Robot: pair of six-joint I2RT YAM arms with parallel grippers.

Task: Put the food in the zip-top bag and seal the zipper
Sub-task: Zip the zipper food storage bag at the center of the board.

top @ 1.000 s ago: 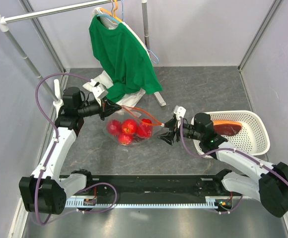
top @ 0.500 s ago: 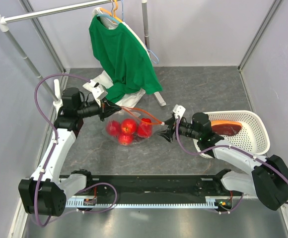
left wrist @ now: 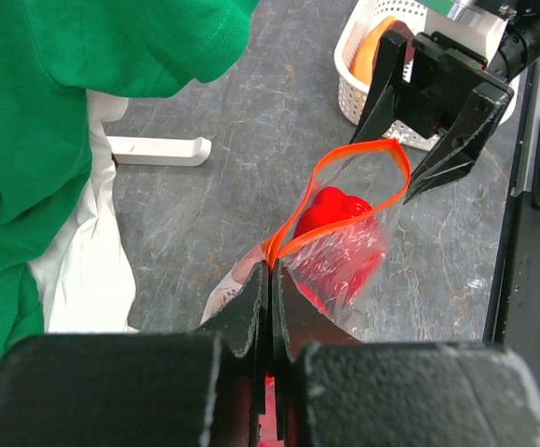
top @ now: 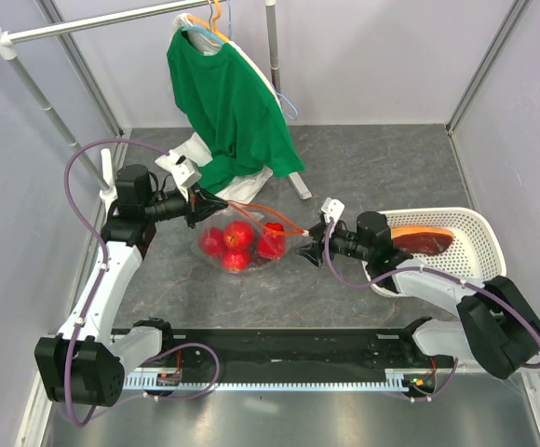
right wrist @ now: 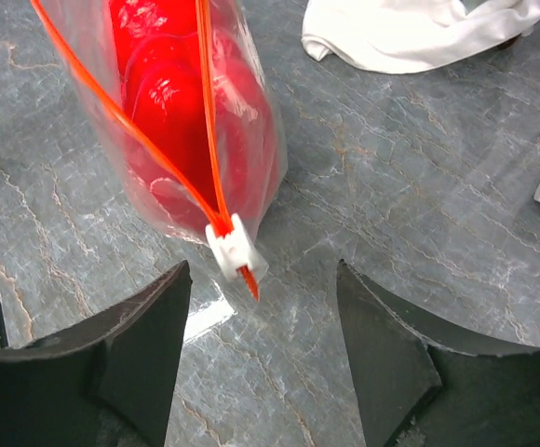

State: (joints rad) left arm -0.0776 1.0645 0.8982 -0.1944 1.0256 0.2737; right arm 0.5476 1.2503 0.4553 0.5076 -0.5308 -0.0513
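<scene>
**Bag** (top: 242, 244): clear plastic, lying on the counter (top: 382, 168) between the two arms. Mouth partly open; in the left wrist view the zipper (left wrist: 293, 219) forms an orange loop.

**Food:** glossy red fruits (top: 240, 235) inside the bag, bunched together. Exact kinds hard to tell through the plastic.

**Slider** (right wrist: 231, 250): white, at the zipper end nearest the right arm.

**Left claw** (left wrist: 272, 279): clenched on the zipper at the bag's far end, holding that edge raised.

**Right claw** (right wrist: 263, 279): released, fingers (right wrist: 140, 363) spread wide. The slider sits just ahead of the gap and touches neither finger.

**Basket** (top: 479, 223): white mesh, right side of the counter, behind the right arm. Holds an orange-and-dark-red item (top: 424, 237), kind unclear.

**Shirt** (top: 228, 102): green, on a hanger at the back.

**Cloth** (top: 191, 154): white, heaped under the shirt, near the bag.
</scene>
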